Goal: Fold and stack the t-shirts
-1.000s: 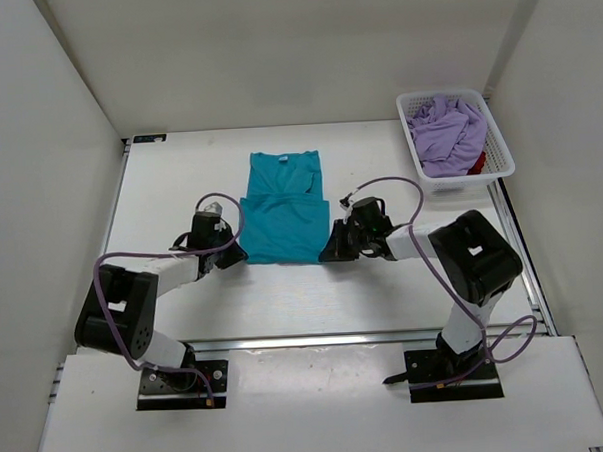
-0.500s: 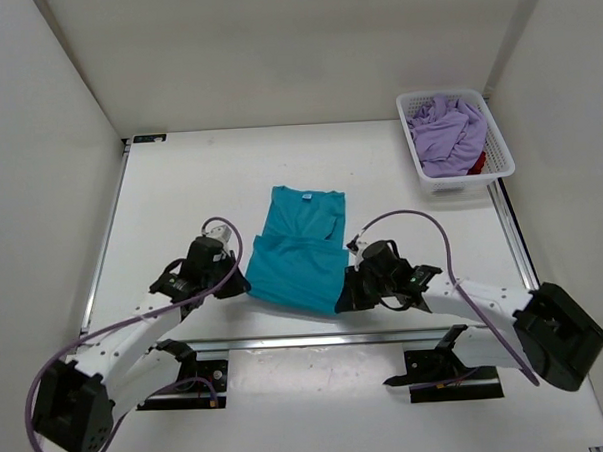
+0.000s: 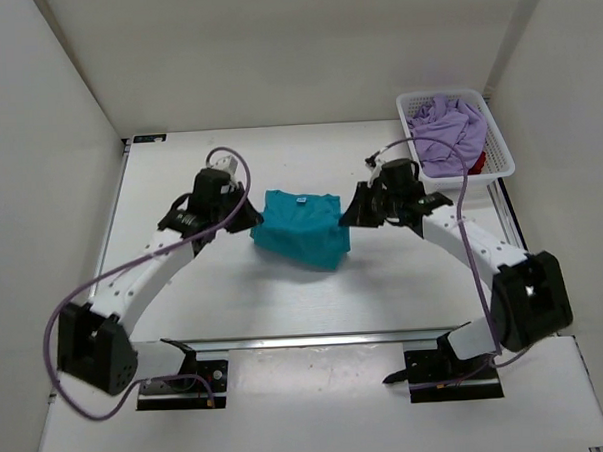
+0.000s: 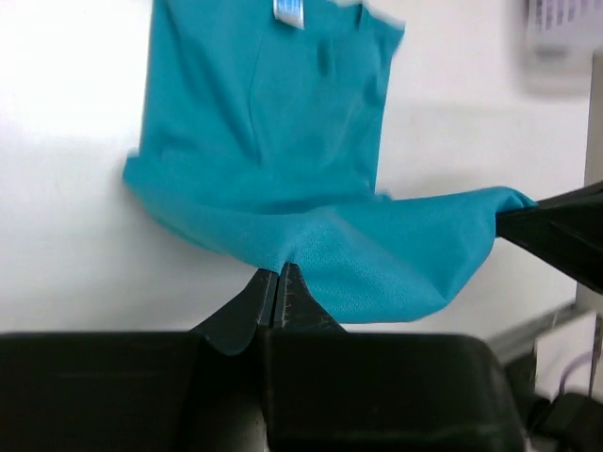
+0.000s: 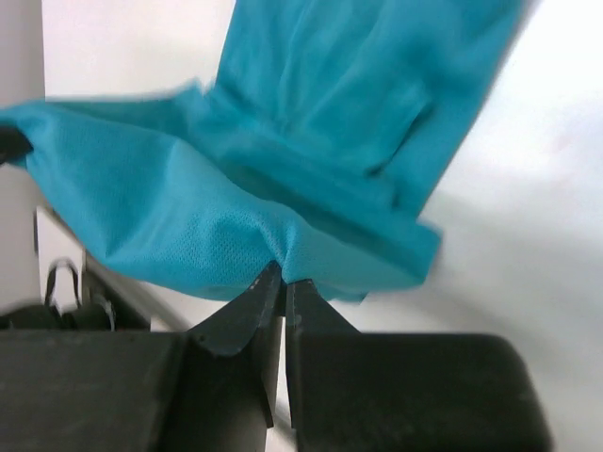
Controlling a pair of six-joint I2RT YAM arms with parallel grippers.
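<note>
Pinching the teal t-shirt (image 3: 300, 238) at opposite side edges, the left hand (image 3: 247, 216) and right hand (image 3: 348, 213) are each clamped tight on its cloth. The gripped fold is raised, and the collar end lies on the tabletop (image 3: 404, 277) near its middle. The lavender t-shirt (image 3: 445, 130) and red t-shirt (image 3: 476, 164) lie in the white basket (image 3: 500, 160) at the far right.

a white plastic mesh basket (image 3: 465, 183) sits at the far right corner of the white worktop (image 3: 284, 287), its long side lying along the worktop's right edge.
</note>
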